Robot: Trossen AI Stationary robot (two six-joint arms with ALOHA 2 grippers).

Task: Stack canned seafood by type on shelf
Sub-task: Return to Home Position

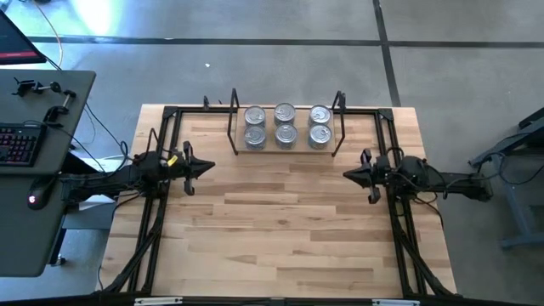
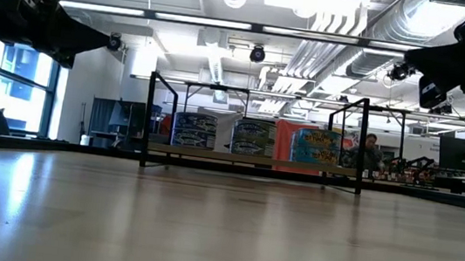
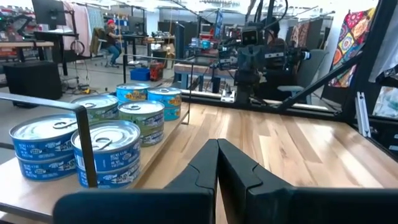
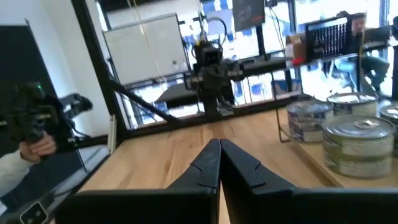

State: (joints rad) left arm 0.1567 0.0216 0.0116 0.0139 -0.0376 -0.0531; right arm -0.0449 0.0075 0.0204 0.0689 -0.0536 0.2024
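Both my end effectors are closed, fingertips pressed together and gripping nothing. The left end effector (image 1: 208, 167) hangs over the 9 o'clock side of the table (image 1: 289, 238). The right end effector (image 1: 348, 174) hangs over the 3 o'clock side, and each points inward across the wood.

Farther off, at the table's 12 o'clock edge and well apart from both arms, stands the shelf (image 2: 251, 160). It carries the tins (image 1: 285, 124) as six stacks in three columns and two rows, each stack two high as far as I can see. The blue-labelled tins (image 3: 106, 152) sit at the shelf's 9 o'clock end and the green-labelled tins (image 3: 142, 121) in the middle. The teal-and-yellow tins (image 3: 165, 99) sit at the 3 o'clock end.

I judge the sorting finished and the step in hand to be the retreat to rest. The next move calls for no grasp, only for drawing both arms away while keeping clear of the shelf's black wire uprights.

All the lids I can see are silver with pull tabs. The labels carry lettering, but it is too small for me to read a brand.

Beyond the shelf, a person (image 2: 371, 151) sits in the room.
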